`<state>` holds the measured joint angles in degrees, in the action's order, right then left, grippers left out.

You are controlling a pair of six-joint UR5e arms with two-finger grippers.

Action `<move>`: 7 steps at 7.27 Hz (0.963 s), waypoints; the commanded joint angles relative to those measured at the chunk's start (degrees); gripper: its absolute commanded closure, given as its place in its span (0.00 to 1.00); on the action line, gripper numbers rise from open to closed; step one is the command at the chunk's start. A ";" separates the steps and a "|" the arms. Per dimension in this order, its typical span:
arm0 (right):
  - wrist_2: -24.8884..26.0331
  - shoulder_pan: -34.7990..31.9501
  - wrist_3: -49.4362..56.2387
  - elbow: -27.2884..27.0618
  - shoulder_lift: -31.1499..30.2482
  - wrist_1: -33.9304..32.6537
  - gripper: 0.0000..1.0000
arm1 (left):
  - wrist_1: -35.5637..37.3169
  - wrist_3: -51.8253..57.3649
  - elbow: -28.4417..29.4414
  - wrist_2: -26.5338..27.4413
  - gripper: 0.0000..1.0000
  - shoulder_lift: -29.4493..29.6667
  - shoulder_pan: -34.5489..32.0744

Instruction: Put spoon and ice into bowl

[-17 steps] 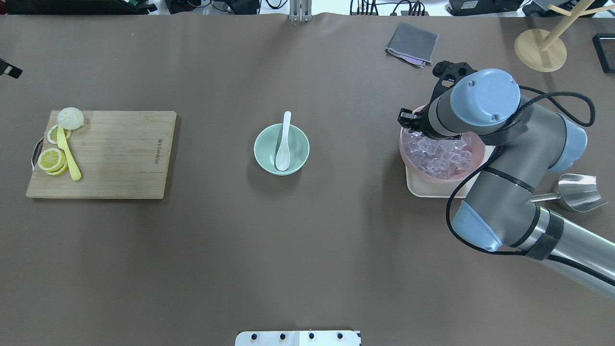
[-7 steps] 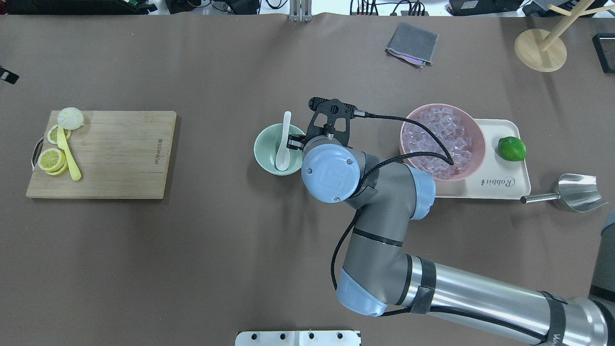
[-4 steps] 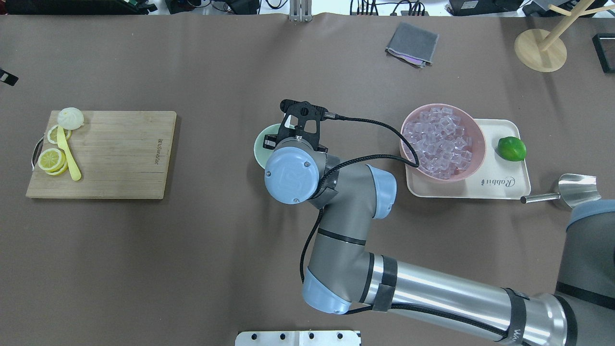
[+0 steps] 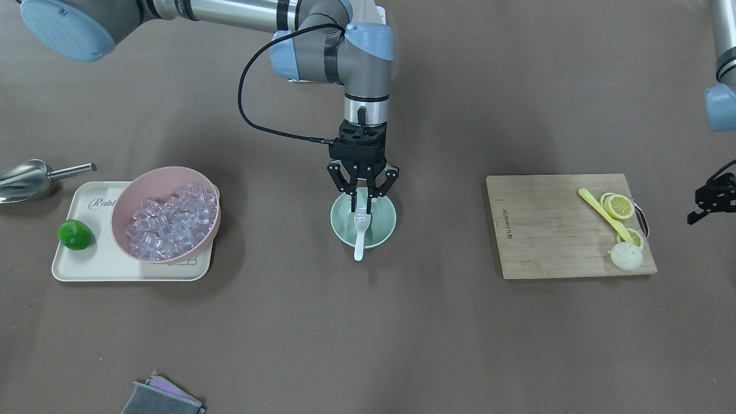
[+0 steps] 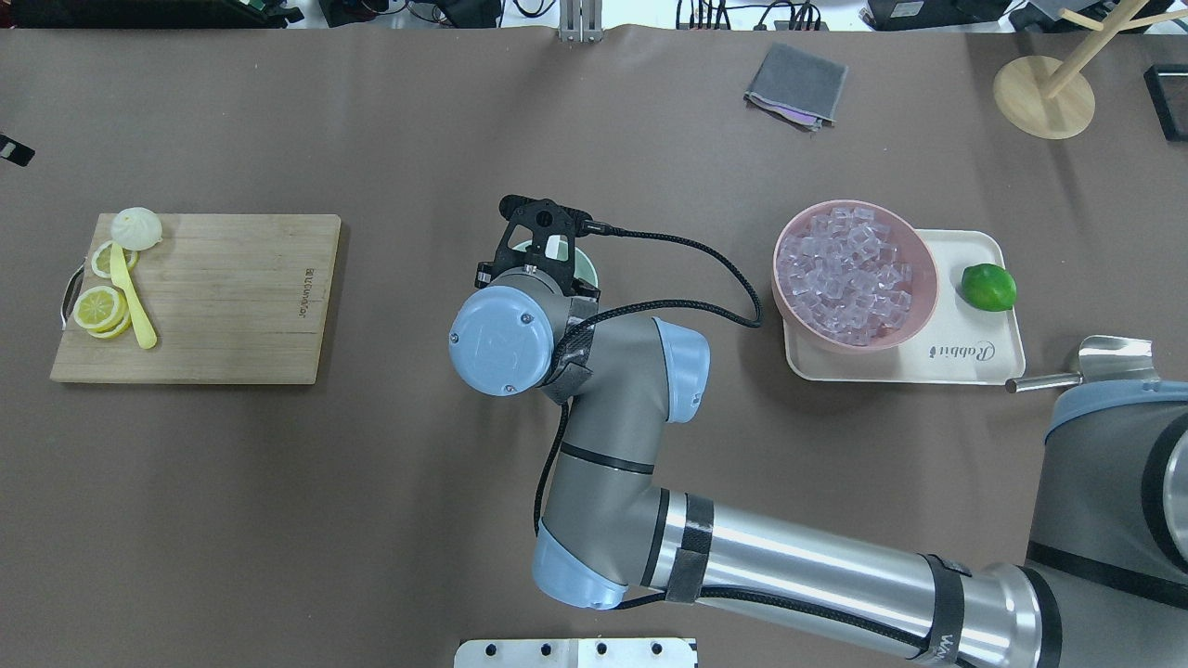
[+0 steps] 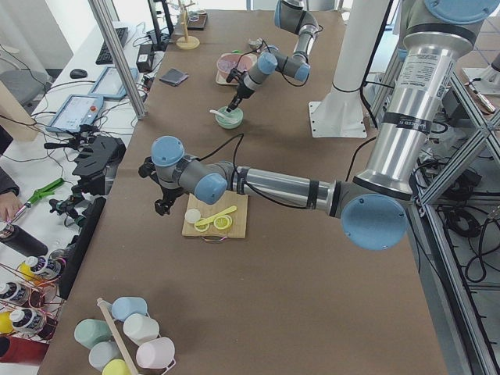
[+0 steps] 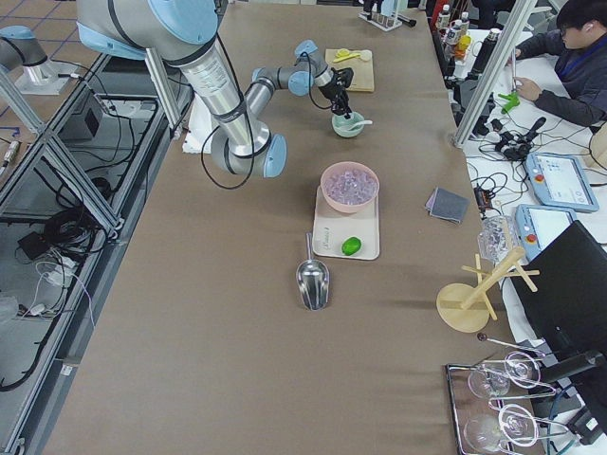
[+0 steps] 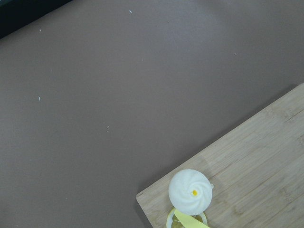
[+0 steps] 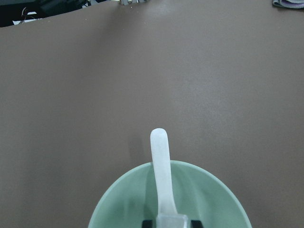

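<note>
Right wrist-mounted: right gripper (image 9: 172, 224) jaws clamped on ice cube (image 9: 171, 218) above mint-green bowl (image 9: 213, 199); white spoon (image 9: 161, 171) rests inside, handle over rim | overhead exterior: right arm (image 5: 613, 371) hides the cube | left gripper (image 4: 708, 198): cannot tell jaws.

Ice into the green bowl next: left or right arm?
Right. The right gripper hangs directly over the bowl, apparently with an ice cube between its fingertips. The left gripper sits beyond the cutting board, far from both.
</note>
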<state>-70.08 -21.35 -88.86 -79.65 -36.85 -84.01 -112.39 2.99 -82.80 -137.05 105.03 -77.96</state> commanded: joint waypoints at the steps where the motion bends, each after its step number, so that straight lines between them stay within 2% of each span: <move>1: -0.06 0.26 -2.01 -0.42 -0.50 0.16 0.00 | 0.06 0.00 0.18 0.21 0.00 -0.09 0.00; 2: -0.32 0.09 -1.49 -1.12 -0.94 -0.28 0.00 | -0.02 0.00 0.01 0.21 0.00 -1.05 0.00; 3: -2.67 -1.31 -1.14 -3.04 -2.07 -0.54 0.00 | -0.02 0.17 -0.26 0.21 0.00 -1.49 -0.26; 4: -8.09 -3.67 0.00 -7.15 -5.30 -0.63 0.00 | 1.11 0.35 -0.52 -0.05 0.00 -2.11 -2.61; 5: -11.37 -5.70 2.70 -11.36 -9.69 -0.63 0.00 | 5.82 1.14 -2.26 0.03 0.00 -2.20 -4.03; 7: -22.15 -12.71 8.95 -17.97 -15.24 -0.63 0.00 | 5.78 0.19 -6.39 0.82 0.00 -12.95 -5.01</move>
<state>-85.50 -29.79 -83.43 -93.35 -48.48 -84.63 -107.08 3.84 -86.54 -136.77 98.52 -82.39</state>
